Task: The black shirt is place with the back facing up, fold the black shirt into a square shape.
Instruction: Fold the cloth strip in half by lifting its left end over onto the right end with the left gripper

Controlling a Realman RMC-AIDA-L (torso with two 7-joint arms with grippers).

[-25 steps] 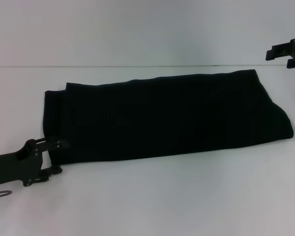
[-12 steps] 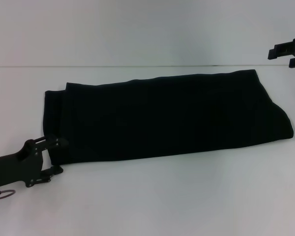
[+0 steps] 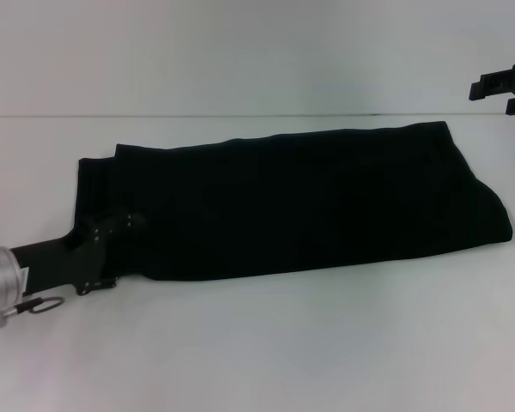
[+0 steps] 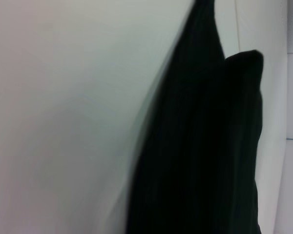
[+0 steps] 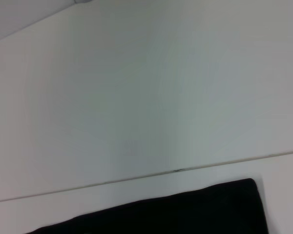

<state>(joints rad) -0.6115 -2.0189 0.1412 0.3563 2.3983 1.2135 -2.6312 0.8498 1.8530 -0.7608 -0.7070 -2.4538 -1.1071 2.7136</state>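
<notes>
Black cotton: one plain black soft shirt (image 3: 292,202) is seen, folded into a long band on the white flat table (image 3: 326,343); no print is shown on the upper side.
Count: one shirt, one table, two black rigid grippers.
Long axis: the band is laid from left to right across the table, a little slanted, with the right end farther from the robot than the left end.
Ends: the left end is cut straight with a small step at its far corner; the right end is rounded at the near side.
Left gripper (image 3: 112,225): it is placed over the near left corner of the shirt; the pincer is wide open, and no cloth is held.
Right gripper (image 3: 506,87): it is raised at the right edge, well apart from the shirt; the pincer is open.
</notes>
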